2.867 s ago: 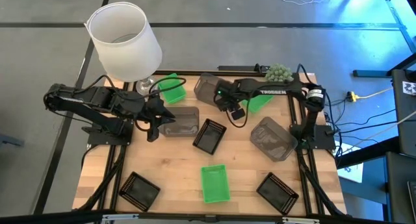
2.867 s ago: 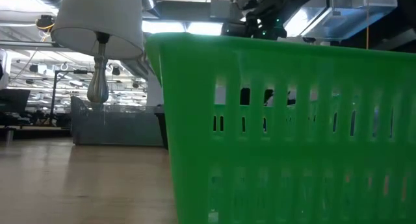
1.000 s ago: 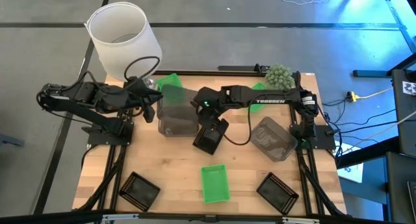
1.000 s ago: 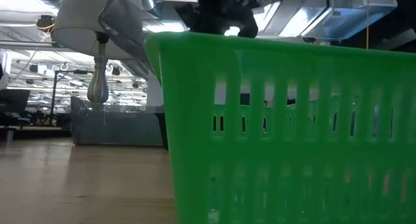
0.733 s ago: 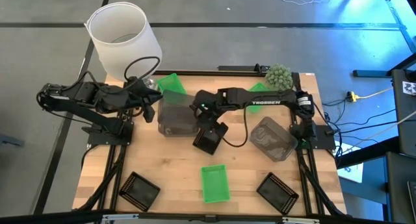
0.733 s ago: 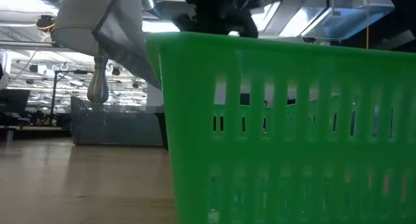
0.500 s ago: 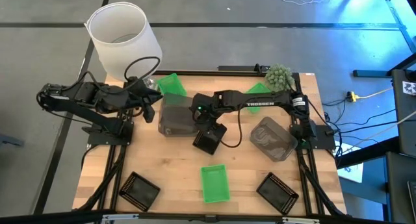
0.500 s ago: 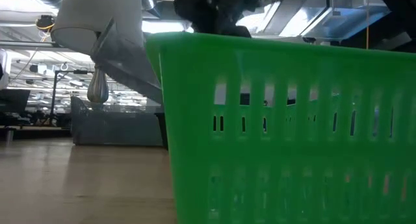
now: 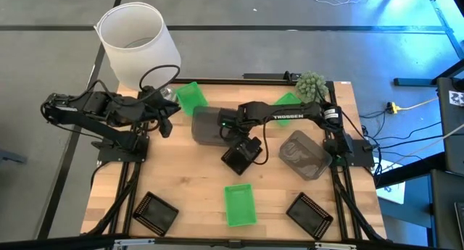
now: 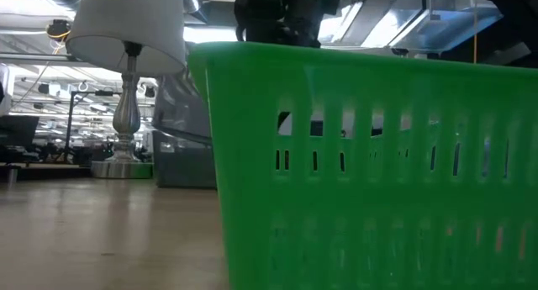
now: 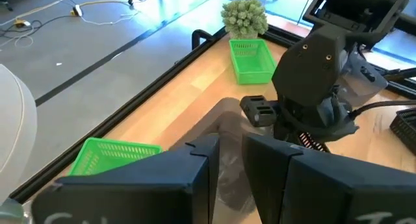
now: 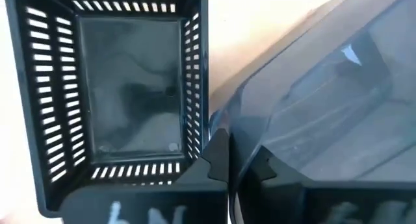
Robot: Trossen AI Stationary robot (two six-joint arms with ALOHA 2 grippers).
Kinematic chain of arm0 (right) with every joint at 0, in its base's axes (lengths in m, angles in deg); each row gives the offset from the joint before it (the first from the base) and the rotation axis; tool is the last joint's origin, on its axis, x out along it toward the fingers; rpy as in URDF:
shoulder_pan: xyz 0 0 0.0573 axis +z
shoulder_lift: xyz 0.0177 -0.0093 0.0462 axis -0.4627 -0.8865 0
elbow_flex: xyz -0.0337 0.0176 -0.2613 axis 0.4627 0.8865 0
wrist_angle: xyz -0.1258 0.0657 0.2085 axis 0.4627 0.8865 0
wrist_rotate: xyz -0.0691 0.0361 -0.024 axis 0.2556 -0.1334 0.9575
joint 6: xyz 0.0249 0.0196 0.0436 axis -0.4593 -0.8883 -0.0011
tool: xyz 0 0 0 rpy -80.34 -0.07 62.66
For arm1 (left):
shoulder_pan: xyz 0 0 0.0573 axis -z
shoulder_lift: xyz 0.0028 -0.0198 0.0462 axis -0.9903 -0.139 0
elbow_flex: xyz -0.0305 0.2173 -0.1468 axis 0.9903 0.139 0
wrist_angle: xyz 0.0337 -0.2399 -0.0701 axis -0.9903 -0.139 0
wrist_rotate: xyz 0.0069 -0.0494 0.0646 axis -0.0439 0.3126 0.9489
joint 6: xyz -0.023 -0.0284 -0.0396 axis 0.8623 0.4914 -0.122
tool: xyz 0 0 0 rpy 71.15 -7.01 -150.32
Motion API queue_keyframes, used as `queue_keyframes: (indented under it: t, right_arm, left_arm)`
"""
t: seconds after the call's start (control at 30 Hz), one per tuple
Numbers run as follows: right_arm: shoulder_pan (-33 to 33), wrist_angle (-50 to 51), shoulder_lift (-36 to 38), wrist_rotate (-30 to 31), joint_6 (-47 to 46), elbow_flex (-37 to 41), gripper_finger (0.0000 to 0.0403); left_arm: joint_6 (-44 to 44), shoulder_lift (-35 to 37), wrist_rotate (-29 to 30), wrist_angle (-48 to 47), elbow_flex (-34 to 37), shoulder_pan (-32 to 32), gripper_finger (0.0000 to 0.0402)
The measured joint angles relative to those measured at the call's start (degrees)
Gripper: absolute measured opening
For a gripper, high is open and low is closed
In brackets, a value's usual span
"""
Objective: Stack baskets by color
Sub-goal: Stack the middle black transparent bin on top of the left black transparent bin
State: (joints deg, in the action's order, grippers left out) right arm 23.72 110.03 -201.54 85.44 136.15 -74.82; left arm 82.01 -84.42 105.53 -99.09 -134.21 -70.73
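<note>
Pinches the thin rim of the grey basket (image 9: 206, 125) with the right hand (image 9: 233, 131), fingers pressed together on the plastic, out over the middle of the table (image 9: 181, 177). Holds that basket tilted rather than flat, just beside the black basket (image 9: 243, 154); from the right wrist view the two walls look to be touching or nearly so. Waits with the left hand (image 9: 167, 122) high above the table, fingers slightly spread and nothing between them.

Risks, judged from here: may lose the basket, since a grip on one thin edge lets it pivot or slip out. May also catch the black basket with the hanging corner and shove it askew. Could snag the cable looped under the right arm while swinging over.

Has somewhere to go with it: the second grey basket (image 9: 304, 154) right beneath it, the likely partner for a grey stack. Need not cross over or around the black basket to get there.

Leaves the rest scattered: front green basket (image 9: 239, 204) at the near edge, two more green baskets (image 9: 190, 96) (image 9: 288, 100) at the far edge, corner black baskets (image 9: 155, 211) (image 9: 310, 214). Keeps clear, so far, of the lampshade (image 9: 138, 43) and the plant (image 9: 310, 82).
</note>
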Motion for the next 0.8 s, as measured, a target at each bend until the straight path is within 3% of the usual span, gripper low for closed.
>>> queue_keyframes:
  t: [0.23,0.53,0.8]
  right_arm:
    - [0.0,1.2,0.1,6.7,-0.3,-1.0,0.0001]
    - [0.0,3.5,0.1,6.3,0.1,-1.0,0.0002]
    - [0.0,3.9,0.1,6.2,-0.4,-1.0,0.0054]
  left_arm:
    - [0.0,0.0,0.0,0.0,0.0,0.0,0.0058]
    - [0.1,0.0,0.0,0.0,0.0,0.0,0.0058]
    - [0.2,0.0,0.0,0.0,0.0,0.0,0.0058]
